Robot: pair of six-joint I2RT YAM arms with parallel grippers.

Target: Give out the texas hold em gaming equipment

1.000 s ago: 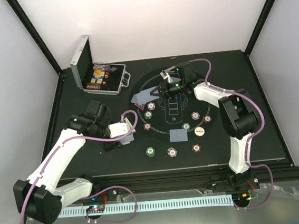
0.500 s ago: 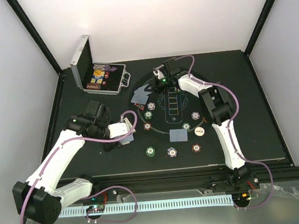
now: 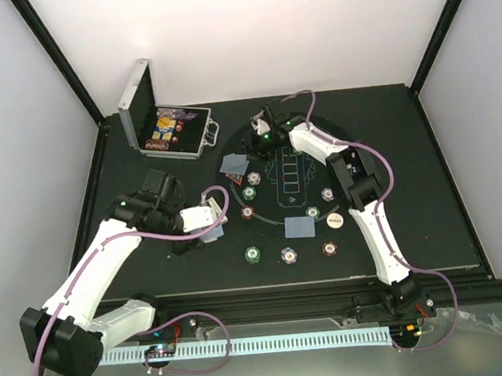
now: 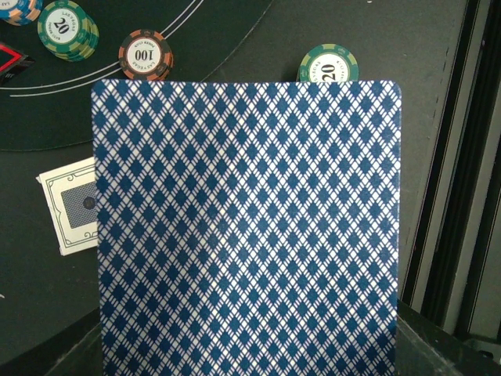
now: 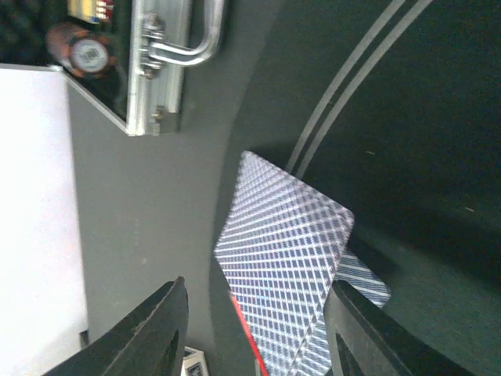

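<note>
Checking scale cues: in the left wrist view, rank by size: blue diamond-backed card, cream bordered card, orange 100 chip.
Blue diamond-backed card (close to camera)
Cream bordered card, partly hidden
Orange 100 chip

A silver hinged metal case point(image 3: 136, 101) is set at the far left of the black surface point(image 3: 428, 180). Its lid is raised and leaned away to the left, and its handle point(image 3: 214, 132) is turned toward a round black mat point(image 3: 274, 237) marked with pale lines. In the right wrist view the handle is seen as a bent metal bar bracketed to the case's silver edge, near the mat's double line. The surface is enclosed by white walls point(image 3: 245, 37) and black corner posts point(image 3: 57, 64). A white perforated strip point(image 3: 275, 341) is laid along the near edge.
</note>
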